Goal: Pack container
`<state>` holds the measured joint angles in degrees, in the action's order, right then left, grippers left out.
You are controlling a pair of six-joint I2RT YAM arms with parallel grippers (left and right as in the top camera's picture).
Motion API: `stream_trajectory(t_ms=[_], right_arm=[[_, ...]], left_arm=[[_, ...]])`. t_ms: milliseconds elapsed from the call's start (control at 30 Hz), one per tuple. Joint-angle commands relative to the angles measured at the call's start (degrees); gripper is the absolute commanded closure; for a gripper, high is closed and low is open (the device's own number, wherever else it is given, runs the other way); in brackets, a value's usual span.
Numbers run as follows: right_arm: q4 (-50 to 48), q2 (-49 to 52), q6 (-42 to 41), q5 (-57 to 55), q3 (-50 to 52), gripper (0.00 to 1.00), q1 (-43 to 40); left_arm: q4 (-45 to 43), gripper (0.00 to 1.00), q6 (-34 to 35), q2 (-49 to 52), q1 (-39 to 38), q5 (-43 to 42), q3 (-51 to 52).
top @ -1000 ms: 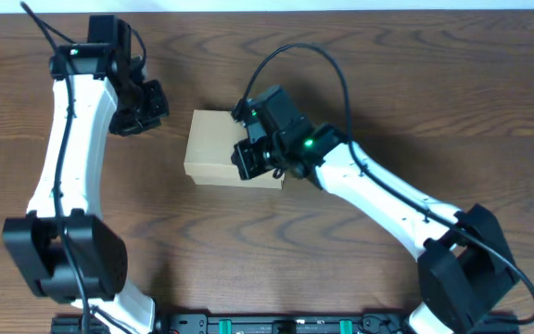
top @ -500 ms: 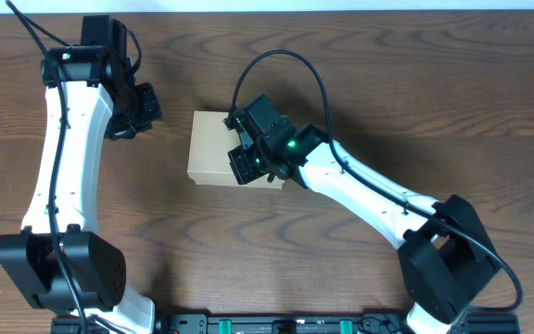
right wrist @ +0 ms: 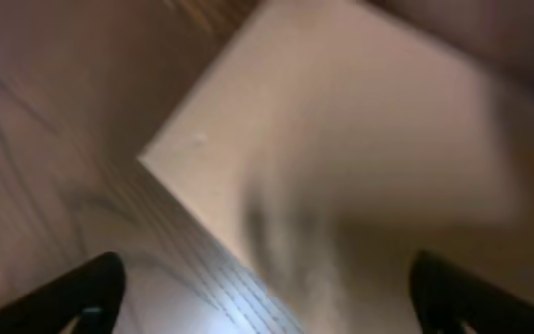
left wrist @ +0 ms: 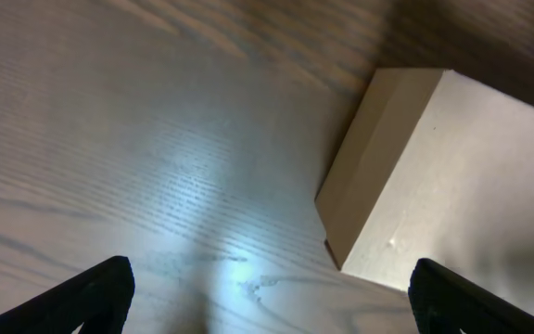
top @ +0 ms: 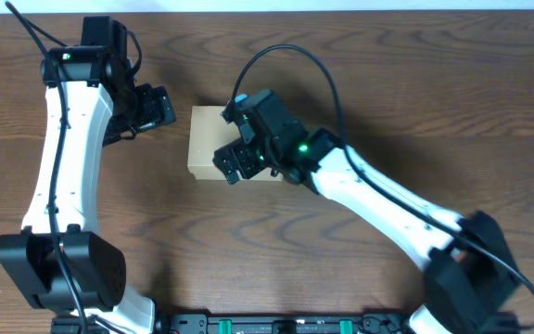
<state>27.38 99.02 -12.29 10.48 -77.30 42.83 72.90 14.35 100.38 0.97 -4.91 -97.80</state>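
Compared with half a second ago, the right claw (top: 228, 163) has stayed over about the same part of the container (top: 204, 135), and its wrist has turned. The left claw (top: 156, 107) has hardly moved and now stands at about 10 o'clock from the container, apart and not touching. The container itself has shifted a little toward the back of the tabletop (top: 387, 83) and lies slightly left of the centre.

The container is a plain tan cardboard box and its flap lid lies shut and flat. What is inside cannot be seen from any view. In the left wrist view its near corner and one side wall (left wrist: 369, 167) show clearly. In the right wrist view the lid (right wrist: 341, 139) fills most of the picture, blurred.

There is one container, and there are two arms with one claw each. Both claws are released: the left fingertips (left wrist: 100, 288) stand wide apart over bare wood, and the right fingertips (right wrist: 82, 297) stand wide apart above the lid, grasping nothing.
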Motion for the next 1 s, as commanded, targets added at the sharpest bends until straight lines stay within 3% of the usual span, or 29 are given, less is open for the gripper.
stream_trajectory(t_ms=[0,367,700,967], right_arm=[[1.84,-5.75,2.91,-1.03,-0.02,0.01,-1.25],[22.23,-22.73,11.02,-2.73,2.34,0.01,-12.76],[24.79,-58.05,15.58,-1.92,26.08,0.01,-28.87],[24.94,-67.78,11.06,-2.75,31.82,0.01,-29.79]], left_arm=[[1.25,0.04,0.02,-2.54,0.17,0.83,-1.51],[8.52,0.05,-0.02,-16.52,0.68,0.92,-0.13],[2.21,0.05,0.5,-49.0,2.45,0.24,25.11],[2.01,0.05,4.66,-67.76,2.45,-1.09,34.49]])
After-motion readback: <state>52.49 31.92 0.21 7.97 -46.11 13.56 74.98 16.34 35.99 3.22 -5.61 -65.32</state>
